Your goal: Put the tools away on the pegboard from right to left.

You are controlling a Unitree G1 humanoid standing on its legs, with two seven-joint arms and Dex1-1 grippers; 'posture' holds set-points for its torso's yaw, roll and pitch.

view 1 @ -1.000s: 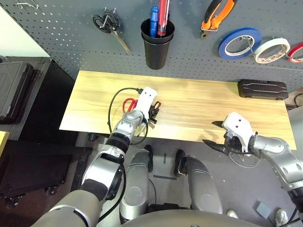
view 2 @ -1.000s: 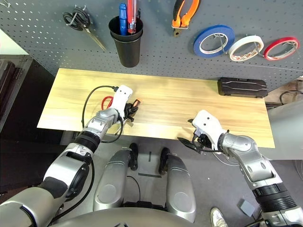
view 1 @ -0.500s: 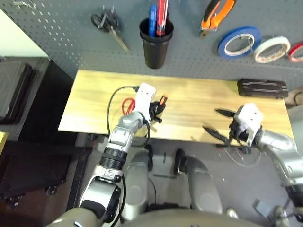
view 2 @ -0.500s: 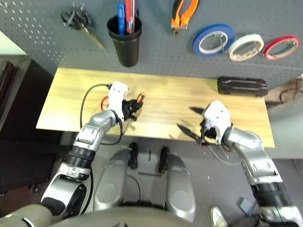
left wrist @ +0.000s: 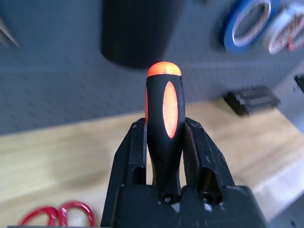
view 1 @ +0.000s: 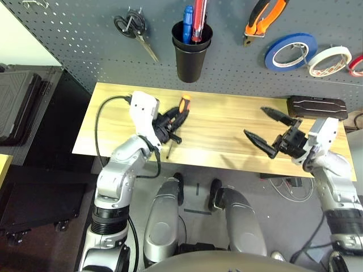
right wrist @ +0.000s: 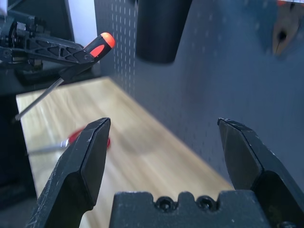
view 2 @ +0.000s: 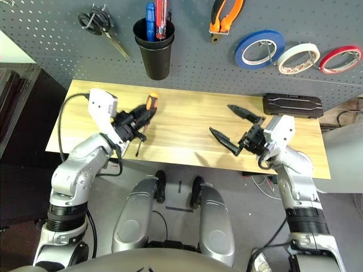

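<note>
My left gripper [view 1: 173,118] is shut on the slim black-and-orange screwdriver [view 1: 180,107], held above the wooden table [view 1: 227,122] with its handle end toward the pegboard [view 1: 85,34] and its shaft slanting down. The left wrist view shows the handle [left wrist: 164,118] clamped between both fingers [left wrist: 135,152], below the black cup holder [view 1: 190,54]. Red-handled scissors [left wrist: 57,214] lie on the table under that arm. My right gripper [view 1: 255,122] hangs open and empty over the table's right half. Orange-and-black pliers [view 1: 262,17] and the whitish tape roll [view 1: 326,59] hang on the pegboard.
The cup holds a blue-handled and a red-handled tool. Black-handled scissors [view 1: 131,28] hang left of the cup. A blue tape roll [view 1: 288,51] and a red one [view 1: 356,63] flank the whitish roll. A flat black case [view 1: 316,106] lies at the table's back right.
My left gripper lifted the screwdriver off the table and swung it up toward the cup. My right arm rose from the table's front edge to above the tabletop, still open.
</note>
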